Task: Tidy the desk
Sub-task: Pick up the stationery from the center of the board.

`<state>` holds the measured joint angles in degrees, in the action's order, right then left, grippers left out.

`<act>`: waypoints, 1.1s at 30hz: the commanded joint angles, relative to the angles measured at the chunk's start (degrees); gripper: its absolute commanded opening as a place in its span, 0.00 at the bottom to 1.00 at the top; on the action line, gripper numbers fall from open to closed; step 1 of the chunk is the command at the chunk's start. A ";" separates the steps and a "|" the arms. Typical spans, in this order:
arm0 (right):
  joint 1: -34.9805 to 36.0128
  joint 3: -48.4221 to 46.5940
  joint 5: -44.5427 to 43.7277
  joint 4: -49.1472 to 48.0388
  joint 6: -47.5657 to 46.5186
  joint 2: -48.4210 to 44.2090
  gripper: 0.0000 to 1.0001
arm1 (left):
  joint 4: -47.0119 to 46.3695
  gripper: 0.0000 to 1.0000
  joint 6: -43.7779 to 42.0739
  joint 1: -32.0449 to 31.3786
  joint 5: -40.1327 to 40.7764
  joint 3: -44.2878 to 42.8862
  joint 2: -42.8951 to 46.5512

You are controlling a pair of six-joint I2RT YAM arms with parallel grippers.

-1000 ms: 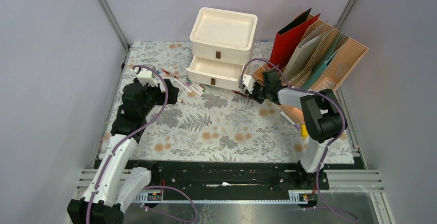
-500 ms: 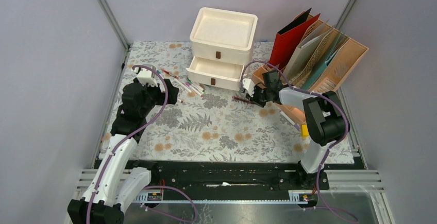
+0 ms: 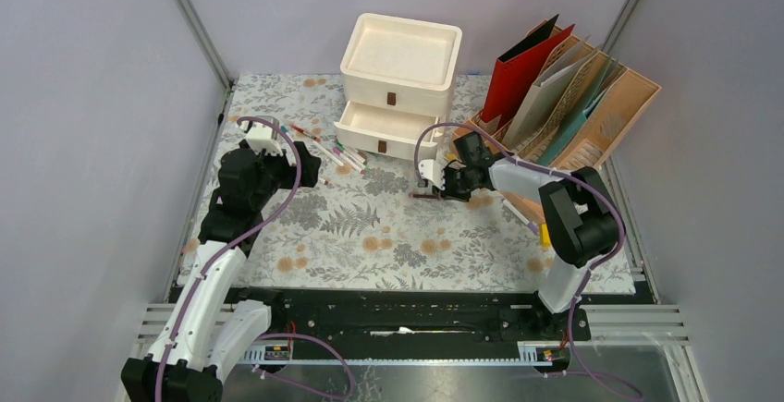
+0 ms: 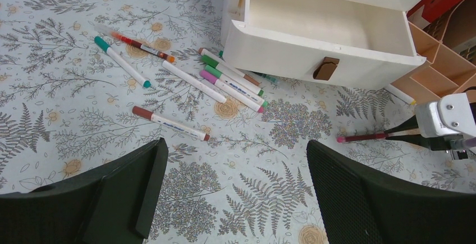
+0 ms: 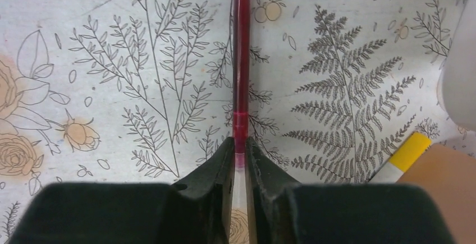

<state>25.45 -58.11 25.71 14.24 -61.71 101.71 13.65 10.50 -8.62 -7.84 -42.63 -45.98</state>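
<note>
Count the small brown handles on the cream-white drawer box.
2. One small brown handle sits on the closed upper front of the cream-white drawer box; the other is on the front of the pulled-out lower drawer. None seems hidden.

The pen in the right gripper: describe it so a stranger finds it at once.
Find the white drawer box at the back. Just in front of its right corner, the right gripper pinches a dark red pen; the other markers lie loose.
</note>
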 commanded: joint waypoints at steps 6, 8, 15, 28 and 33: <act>4.31 -3.40 -2.12 10.63 0.68 4.06 0.30 | -2.31 0.99 0.12 0.37 -0.88 -0.36 0.20; 5.30 -4.70 -2.85 10.74 0.95 5.22 0.32 | -2.31 0.99 0.13 0.49 -0.92 -0.35 0.22; 8.38 -9.88 -5.11 13.75 1.25 10.29 0.35 | -2.31 0.99 0.21 0.45 -0.96 -0.35 0.43; 12.27 -16.20 -7.69 19.54 7.17 11.78 0.00 | -2.31 0.99 0.31 0.45 -1.13 -0.37 1.02; 12.26 -23.53 -3.42 25.98 10.16 9.08 0.00 | -2.31 0.99 0.31 0.47 -1.03 -0.35 1.14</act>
<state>36.86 -76.01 19.00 32.10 -55.59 112.29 13.65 10.55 -8.54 -8.29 -42.63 -45.82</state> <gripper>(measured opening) 0.123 0.987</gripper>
